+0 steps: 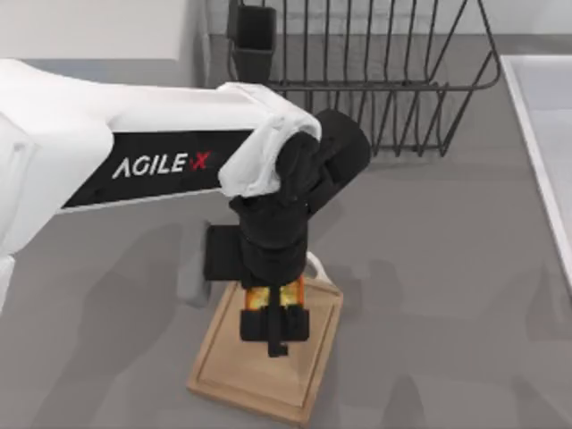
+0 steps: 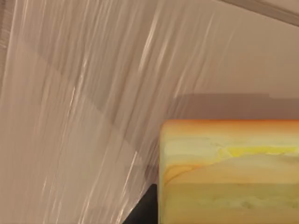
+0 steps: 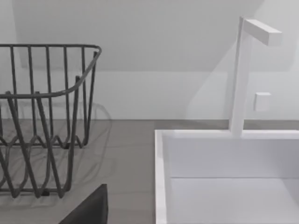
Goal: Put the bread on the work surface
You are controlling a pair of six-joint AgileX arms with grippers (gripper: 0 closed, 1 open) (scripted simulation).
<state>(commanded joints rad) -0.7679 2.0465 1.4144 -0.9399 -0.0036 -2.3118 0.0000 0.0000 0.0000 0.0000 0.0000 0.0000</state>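
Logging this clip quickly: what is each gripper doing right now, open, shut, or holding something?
Left gripper: over the wooden cutting board, shut on the bread.
Right gripper: cannot be told.

The grey table [image 1: 429,268] carries the wooden work surface [image 1: 228,366] at six o'clock. A dark wire basket [image 1: 375,80] stands at twelve o'clock, a white sink [image 1: 545,134] at three.

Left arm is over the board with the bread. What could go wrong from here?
The left gripper holds the bread over the cutting board, near its handle end. Released from any height, the slice may tip or bounce off that end. Descending further risks the fingers hitting the wood.
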